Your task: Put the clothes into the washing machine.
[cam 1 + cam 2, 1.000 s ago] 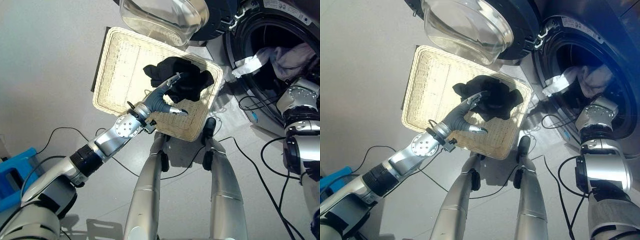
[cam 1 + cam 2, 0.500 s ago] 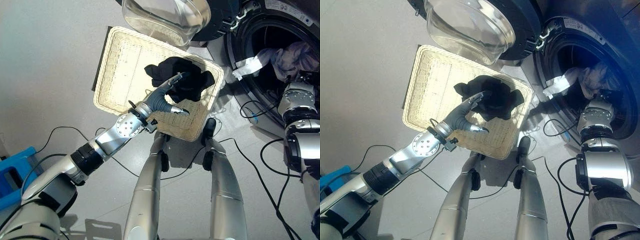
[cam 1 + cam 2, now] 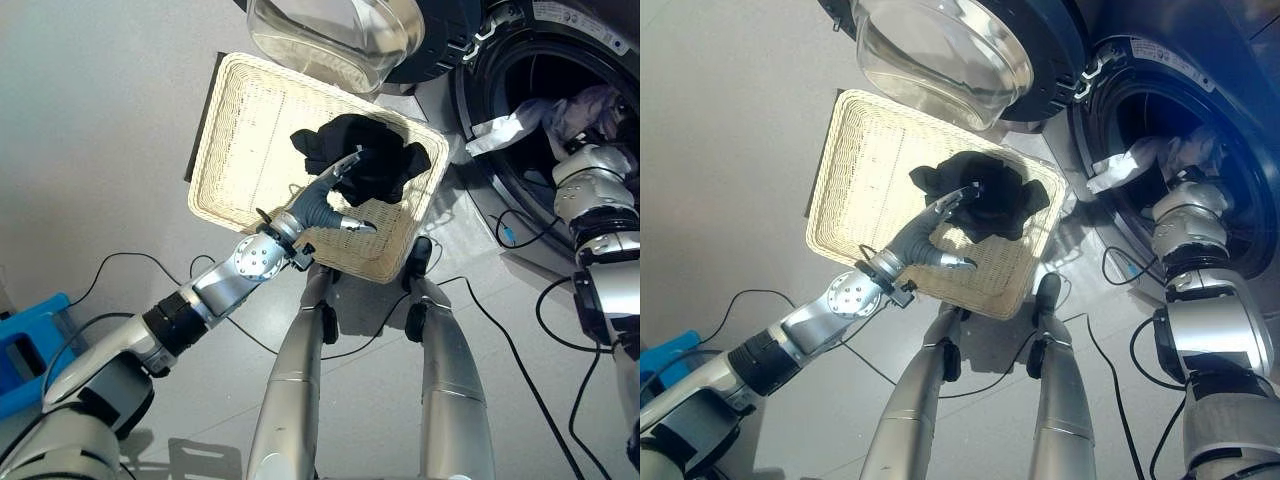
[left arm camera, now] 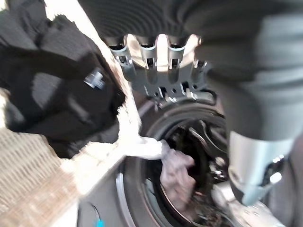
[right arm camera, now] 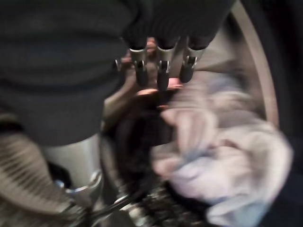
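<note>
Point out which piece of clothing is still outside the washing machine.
The black garment lying in the wicker basket beside the left hand; the pale clothes are already in the drum.

The left arm [image 3: 205, 288] is built of smooth silver-grey shells, with a black ribbed collar [image 3: 172, 322] round its middle and, near the wrist, a round silver disc [image 3: 257, 257] dotted with small screw heads. Past that the left hand [image 3: 318, 205] wears a dark grey ribbed cover, from which come slim silver fingers [image 3: 345, 162] with dark tips and a silver thumb that also ends dark. The right arm [image 3: 598, 195] is a stack of rounded, glossy silver-grey shells parted by black seams and bands, and the right hand [image 5: 61, 52] has the same dark, finely ribbed cover over its palm and thumb base.
</note>
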Available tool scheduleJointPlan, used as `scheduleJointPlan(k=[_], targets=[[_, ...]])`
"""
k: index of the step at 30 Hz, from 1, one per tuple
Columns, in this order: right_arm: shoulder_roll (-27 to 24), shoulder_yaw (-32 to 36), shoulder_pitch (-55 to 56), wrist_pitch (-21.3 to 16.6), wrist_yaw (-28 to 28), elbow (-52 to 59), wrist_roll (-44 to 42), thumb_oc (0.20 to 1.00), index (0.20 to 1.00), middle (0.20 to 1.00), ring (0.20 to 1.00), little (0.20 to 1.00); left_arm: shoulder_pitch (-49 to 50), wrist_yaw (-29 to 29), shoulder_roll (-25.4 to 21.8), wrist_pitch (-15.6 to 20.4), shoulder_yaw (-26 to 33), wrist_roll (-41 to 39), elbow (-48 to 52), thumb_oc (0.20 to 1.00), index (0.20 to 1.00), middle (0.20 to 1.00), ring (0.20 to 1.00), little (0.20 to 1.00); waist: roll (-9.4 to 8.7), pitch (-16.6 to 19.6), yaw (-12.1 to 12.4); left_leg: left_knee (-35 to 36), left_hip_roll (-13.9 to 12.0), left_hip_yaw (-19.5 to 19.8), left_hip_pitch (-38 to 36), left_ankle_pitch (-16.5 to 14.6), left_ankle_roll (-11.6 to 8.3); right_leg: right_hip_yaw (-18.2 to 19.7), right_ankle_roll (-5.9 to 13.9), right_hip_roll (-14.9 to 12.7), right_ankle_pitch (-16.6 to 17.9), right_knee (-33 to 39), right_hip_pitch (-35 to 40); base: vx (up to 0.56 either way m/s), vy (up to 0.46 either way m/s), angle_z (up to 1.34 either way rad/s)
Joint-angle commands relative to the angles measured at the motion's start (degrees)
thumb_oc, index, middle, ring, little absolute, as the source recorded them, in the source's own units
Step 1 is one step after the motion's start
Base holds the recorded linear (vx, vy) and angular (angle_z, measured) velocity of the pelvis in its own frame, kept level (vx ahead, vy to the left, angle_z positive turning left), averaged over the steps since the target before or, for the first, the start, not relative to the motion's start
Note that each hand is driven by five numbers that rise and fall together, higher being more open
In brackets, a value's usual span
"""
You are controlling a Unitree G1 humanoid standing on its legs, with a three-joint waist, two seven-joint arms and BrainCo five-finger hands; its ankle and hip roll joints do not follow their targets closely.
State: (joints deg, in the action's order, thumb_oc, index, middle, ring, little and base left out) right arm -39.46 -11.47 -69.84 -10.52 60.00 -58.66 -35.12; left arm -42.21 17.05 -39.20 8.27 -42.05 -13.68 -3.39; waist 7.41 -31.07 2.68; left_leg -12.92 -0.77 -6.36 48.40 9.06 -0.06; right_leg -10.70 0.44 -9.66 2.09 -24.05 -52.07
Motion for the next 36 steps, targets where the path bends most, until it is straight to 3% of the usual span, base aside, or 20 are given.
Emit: scheduleJointPlan(k=[1, 7, 13, 20, 28, 32, 34, 36], targets=[[-0.85, -1.61, 3.19, 1.92, 10.84, 3.65, 14.47, 1.0, 1.0, 1.0, 1.0, 1.0, 0.73, 11.4, 2.25, -1.8, 4.61, 9.23, 1.29, 1.0, 1.0, 1.0, 1.0, 1.0, 2.27, 1.28, 1.06, -2.89, 3.38, -1.93, -3.08, -7.41, -0.58, -5.11, 5.41, 0.17, 0.37, -0.48, 3.22, 0.0, 0.0, 0.0], [5.72, 1.06, 12.93, -1.85, 18.29, 9.36, 23.71, 1.0, 1.0, 1.0, 1.0, 1.0, 2.14, 21.88, 4.24, -1.05, 7.63, 20.56, -4.63, 1.0, 1.0, 1.0, 1.0, 1.0, 1.9, 1.28, 0.42, -2.62, 3.36, -2.36, -3.43, -7.69, -0.68, -4.95, 5.72, 0.39, 0.34, 0.35, 3.56, 0.0, 0.01, 0.02], [9.86, -2.33, 15.09, -2.62, 16.79, 13.98, 27.24, 1.0, 1.0, 1.0, 1.0, 1.0, -3.56, 24.35, 7.56, -5.79, 5.26, 26.96, -12.68, 1.0, 1.0, 1.0, 1.0, 1.0, 0.97, 1.28, -1.48, -2.3, 2.85, -3.43, -1.95, -7.21, -1.2, -3.75, 5.72, 1.4, 0.59, 0.66, 1.78, 0.0, 0.047, 0.0], [12.87, -6.08, 16.28, -2.94, 15.15, 19.18, 28.2, 1.0, 1.0, 1.0, 1.0, 1.0, -11.01, 23.26, 12.41, -11.68, 0.83, 28.99, -24.68, 1.0, 1.0, 1.0, 1.0, 1.0, -0.92, 1.28, -4.56, -1.51, 1.66, -5.45, -0.81, -6.24, -1.98, -1.4, 5.95, 3.37, 1.44, 1.4, -0.02, 0.0, 0.046, -0.1], [17.38, -8.4, 16.29, -4.99, 14.21, 22.36, 26.28, 1.0, 1.0, 1.0, 1.0, 1.0, -18.82, 19.46, 20.46, -17.16, 0.27, 30.87, -41.4, 1.0, 1.0, 1.0, 1.0, 1.0, -3.18, 1.28, -8.38, -1.23, -0.02, -8.04, 0.24, -5.07, -3.26, 1.68, 5.76, 5.87, 2.35, 2.43, -1.62, 0.0, 0.047, -0.16], [18.19, -8.99, 16.94, -5.39, 13.57, 23.98, 25.96, 1.0, 1.0, 1.0, 1.0, 1.0, -20.91, 18.56, 21.76, -19.18, 0.36, 29.97, -45.93, 1.0, 1.0, 1.0, 1.0, 1.0, -3.73, 1.28, -9.44, -1.17, -0.47, -9.0, 0.57, -4.76, -3.61, 2.47, 5.71, 6.52, 2.57, 2.73, -2.13, 0.0, 0.047, -0.22], [19.61, -9.04, 18.42, -5.32, 14.09, 26.86, 25.67, 1.0, 1.0, 1.0, 1.0, 1.0, -23.17, 14.42, 22.64, -23.9, 0.66, 28.32, -51.56, 1.0, 1.0, 1.0, 1.0, 1.0, -4.59, 1.28, -10.92, -0.78, -1.04, -9.94, 1.22, -4.38, -4.01, 3.63, 5.78, 7.28, 2.84, 3.46, -2.96, 0.0, 0.048, -0.18], [20.0, -9.06, 18.77, -5.41, 14.06, 27.2, 25.55, 1.0, 1.0, 1.0, 1.0, 1.0, -23.71, 12.68, 22.65, -25.32, 0.65, 27.88, -53.74, 1.0, 1.0, 1.0, 1.0, 1.0, -4.92, 1.28, -11.44, -0.54, -1.21, -10.35, 1.38, -4.23, -4.13, 4.0, 5.83, 7.51, 3.08, 3.96, -3.19, 0.0, 0.031, -0.14]])
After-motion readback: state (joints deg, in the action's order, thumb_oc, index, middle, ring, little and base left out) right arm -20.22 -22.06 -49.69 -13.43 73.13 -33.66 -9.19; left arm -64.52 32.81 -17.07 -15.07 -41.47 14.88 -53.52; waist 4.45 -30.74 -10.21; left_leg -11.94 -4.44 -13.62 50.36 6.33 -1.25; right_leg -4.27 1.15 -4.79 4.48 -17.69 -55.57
